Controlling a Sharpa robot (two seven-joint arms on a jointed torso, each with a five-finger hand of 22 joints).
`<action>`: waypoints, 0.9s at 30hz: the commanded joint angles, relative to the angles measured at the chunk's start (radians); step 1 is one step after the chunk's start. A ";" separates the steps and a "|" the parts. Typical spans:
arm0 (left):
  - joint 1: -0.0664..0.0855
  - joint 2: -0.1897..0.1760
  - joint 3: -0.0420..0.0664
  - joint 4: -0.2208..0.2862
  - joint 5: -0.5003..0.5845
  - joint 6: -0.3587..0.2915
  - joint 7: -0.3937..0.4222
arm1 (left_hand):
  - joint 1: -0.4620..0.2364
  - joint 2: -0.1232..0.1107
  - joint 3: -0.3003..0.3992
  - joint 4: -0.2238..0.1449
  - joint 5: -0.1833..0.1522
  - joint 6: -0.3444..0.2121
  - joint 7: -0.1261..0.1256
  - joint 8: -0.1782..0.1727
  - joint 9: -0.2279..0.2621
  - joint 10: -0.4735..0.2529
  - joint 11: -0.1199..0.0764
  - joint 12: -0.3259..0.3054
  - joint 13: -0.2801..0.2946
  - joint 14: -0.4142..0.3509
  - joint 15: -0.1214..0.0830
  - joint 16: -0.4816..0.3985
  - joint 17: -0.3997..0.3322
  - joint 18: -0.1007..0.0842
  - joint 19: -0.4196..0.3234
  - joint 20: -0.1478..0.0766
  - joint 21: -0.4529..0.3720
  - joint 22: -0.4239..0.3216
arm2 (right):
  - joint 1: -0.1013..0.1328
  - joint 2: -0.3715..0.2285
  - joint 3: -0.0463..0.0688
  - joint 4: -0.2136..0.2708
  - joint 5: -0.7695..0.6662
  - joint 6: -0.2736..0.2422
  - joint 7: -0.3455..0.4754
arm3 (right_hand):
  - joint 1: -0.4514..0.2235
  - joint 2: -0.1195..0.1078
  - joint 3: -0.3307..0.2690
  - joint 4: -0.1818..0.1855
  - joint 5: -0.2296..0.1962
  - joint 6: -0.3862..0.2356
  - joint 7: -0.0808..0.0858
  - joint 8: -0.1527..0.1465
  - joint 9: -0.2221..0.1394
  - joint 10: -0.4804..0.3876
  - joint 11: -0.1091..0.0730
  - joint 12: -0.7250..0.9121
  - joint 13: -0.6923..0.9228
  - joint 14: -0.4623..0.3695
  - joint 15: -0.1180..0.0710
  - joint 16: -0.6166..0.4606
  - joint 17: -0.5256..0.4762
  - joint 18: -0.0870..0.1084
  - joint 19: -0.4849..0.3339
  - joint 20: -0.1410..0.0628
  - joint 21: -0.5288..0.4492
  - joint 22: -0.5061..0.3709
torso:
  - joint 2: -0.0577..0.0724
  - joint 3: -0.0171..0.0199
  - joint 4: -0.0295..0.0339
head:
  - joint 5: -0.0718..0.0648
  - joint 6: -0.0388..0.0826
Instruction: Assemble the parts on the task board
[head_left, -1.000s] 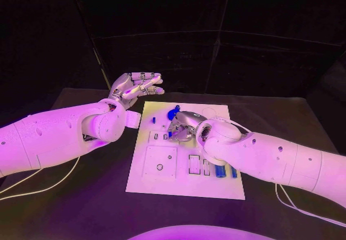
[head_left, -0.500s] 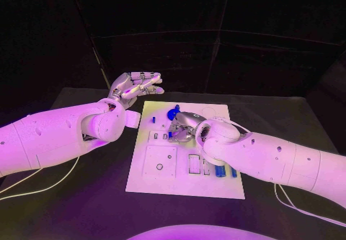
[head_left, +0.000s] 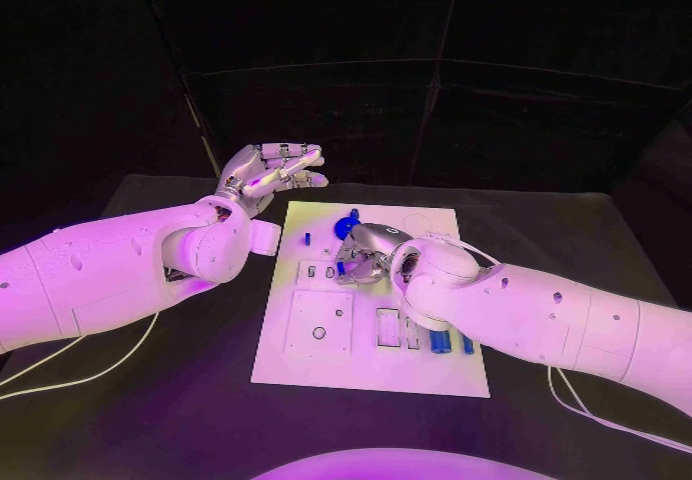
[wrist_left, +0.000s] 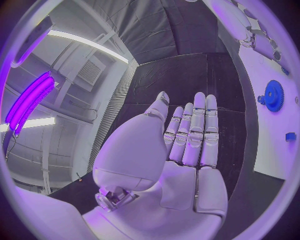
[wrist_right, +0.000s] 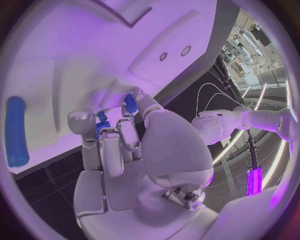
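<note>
Task board (head_left: 325, 365) flat on black counter (head_left: 144, 400), between both arms. Right hand (head_left: 364, 258) over board's middle, fingertips pinching small blue part (wrist_right: 102, 121) above board surface. Blue gear (head_left: 345, 228) on board just beyond right hand; blue pegs (head_left: 440, 341) lie beside empty slots at board's near right. Long blue peg (wrist_right: 15, 131) lies on board apart from right hand. Left hand (head_left: 270, 170) raised off board's far left corner, fingers loosely extended, holding nothing.

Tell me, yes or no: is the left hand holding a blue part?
No: in the left wrist view the left hand is flat, its fingers straight, holding nothing.
</note>
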 joint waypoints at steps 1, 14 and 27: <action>0.002 0.000 0.001 0.000 0.000 0.013 0.003 | 0.001 0.007 -0.001 -0.004 0.002 0.009 0.001 -0.002 0.000 0.004 0.001 -0.002 0.000 0.006 -0.001 -0.003 0.001 0.005 0.009 -0.001 -0.006 -0.001 | -0.004 -0.001 -0.004 -0.006 -0.003 0.012 -0.021 | -0.010 -0.002 -0.011 0.005 0.002 -0.014 0.002 -0.007 0.001 -0.009 0.001 -0.008 -0.005 0.075 0.008 -0.005 0.141 0.006 -0.007 0.004 -0.006 -0.004 | 0.000 0.0003 -0.0004 | 0.001 -0.001; 0.002 0.001 0.001 -0.005 -0.002 0.027 -0.008 | -0.004 0.010 0.004 -0.012 0.003 0.028 -0.010 -0.003 0.001 0.028 -0.010 -0.003 0.001 0.041 -0.013 0.001 0.011 0.008 0.032 -0.010 0.005 0.001 | -0.005 -0.035 -0.005 0.039 -0.006 -0.163 0.072 | -0.008 -0.033 -0.074 0.045 0.011 -0.097 0.019 -0.008 0.001 -0.053 0.017 -0.039 -0.052 0.072 0.022 -0.011 0.129 0.011 -0.018 0.015 -0.022 -0.033 | -0.001 0.0016 -0.0005 | 0.001 -0.001; 0.002 -0.005 0.001 -0.039 -0.220 0.081 -0.193 | -0.077 -0.009 -0.015 0.022 0.003 0.145 -0.090 0.008 0.008 0.310 -0.111 0.062 0.042 0.395 -0.142 0.657 0.571 0.003 0.348 -0.142 0.270 0.131 | 0.019 -0.223 0.001 0.185 0.137 -0.255 0.428 | 0.045 -0.023 -0.084 0.059 0.019 -0.162 0.023 0.000 0.002 -0.045 0.021 -0.025 -0.045 0.071 0.026 -0.013 0.127 0.014 -0.028 0.022 -0.034 -0.051 | -0.016 0.0042 -0.0029 | 0.005 0.004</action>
